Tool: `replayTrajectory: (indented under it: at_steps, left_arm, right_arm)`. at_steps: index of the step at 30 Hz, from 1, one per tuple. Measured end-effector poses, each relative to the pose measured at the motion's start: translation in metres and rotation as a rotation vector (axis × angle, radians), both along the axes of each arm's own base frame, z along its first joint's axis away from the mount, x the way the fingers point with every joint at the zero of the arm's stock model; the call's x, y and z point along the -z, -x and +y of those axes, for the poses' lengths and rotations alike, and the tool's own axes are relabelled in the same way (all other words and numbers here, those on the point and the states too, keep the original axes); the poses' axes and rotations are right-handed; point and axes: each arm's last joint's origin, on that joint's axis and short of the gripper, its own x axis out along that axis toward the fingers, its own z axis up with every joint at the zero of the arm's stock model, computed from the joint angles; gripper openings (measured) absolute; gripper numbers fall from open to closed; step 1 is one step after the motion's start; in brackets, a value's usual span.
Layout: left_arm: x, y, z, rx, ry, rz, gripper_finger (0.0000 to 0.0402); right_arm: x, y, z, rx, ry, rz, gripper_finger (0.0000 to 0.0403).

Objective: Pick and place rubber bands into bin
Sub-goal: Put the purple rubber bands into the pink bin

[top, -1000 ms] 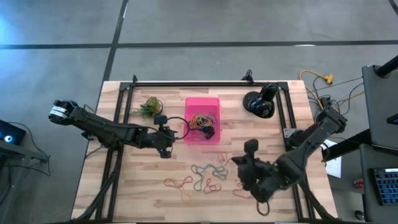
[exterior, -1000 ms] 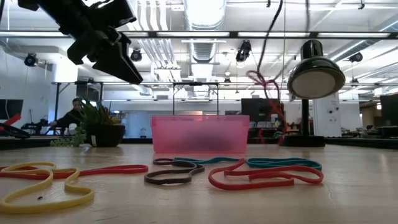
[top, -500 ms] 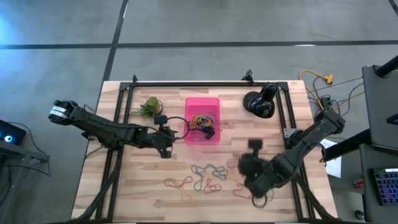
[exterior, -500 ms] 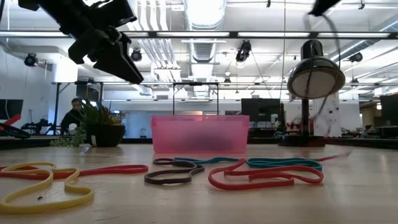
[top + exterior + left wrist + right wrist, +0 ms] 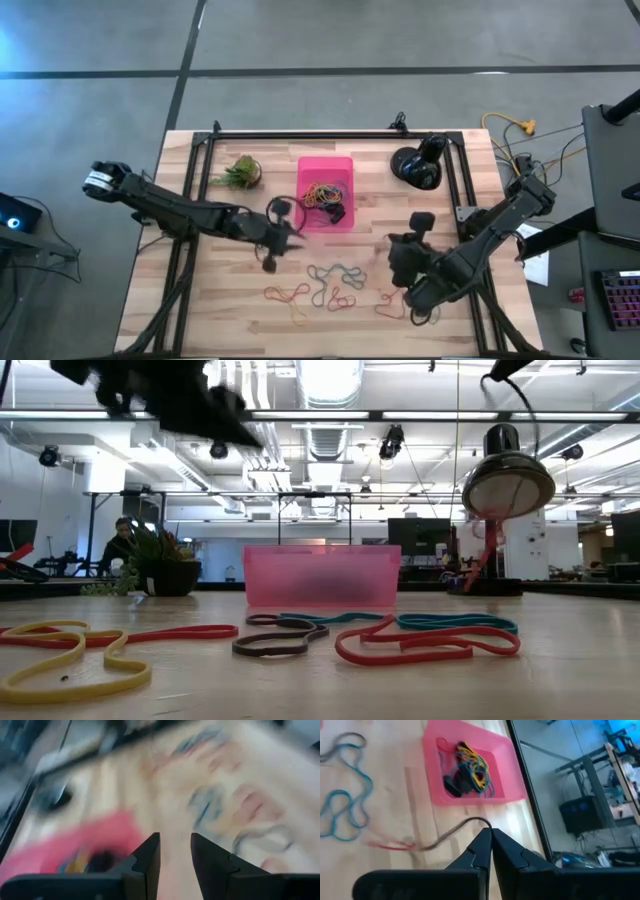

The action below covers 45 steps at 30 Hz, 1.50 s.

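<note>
Jaws of our right gripper [image 5: 491, 836] pinch a dark rubber band [image 5: 395, 845] above the counter [image 5: 230, 300], left gripper [image 5: 174, 851] parted, empty beside the bin [image 5: 325, 165].

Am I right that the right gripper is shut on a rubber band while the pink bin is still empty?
Not quite: the bin already holds a tangle of rubber bands, as the right wrist view shows. The right gripper is indeed shut on a band.
</note>
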Motion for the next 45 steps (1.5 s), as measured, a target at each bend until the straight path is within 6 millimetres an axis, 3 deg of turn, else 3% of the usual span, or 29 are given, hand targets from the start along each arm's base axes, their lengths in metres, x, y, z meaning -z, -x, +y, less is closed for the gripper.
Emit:
replayTrajectory:
  at_steps: [6,13,18,33,45]
  left_arm:
    - [0.006,-0.027,-0.012,0.139,-0.018,-0.163,0.0093]
    - [0.050,-0.058,-0.021,0.146,-0.018,-0.146,0.0093]
    - [0.070,-0.081,-0.029,0.193,0.022,-0.231,0.0093]
    - [0.094,-0.145,-0.049,0.218,0.091,-0.241,0.0093]
    - [0.099,-0.152,-0.047,0.119,0.107,-0.219,0.0093]
  right_arm:
    - [0.001,-0.006,0.006,-0.037,-0.037,-0.016,0.0008]
    - [0.008,-0.016,0.015,-0.103,-0.056,-0.002,0.0008]
    - [0.006,-0.023,0.018,-0.129,-0.086,-0.051,0.0008]
    - [0.005,-0.025,0.020,-0.141,-0.092,-0.063,0.0008]
    - [0.004,-0.025,0.020,-0.159,-0.082,-0.056,0.0008]
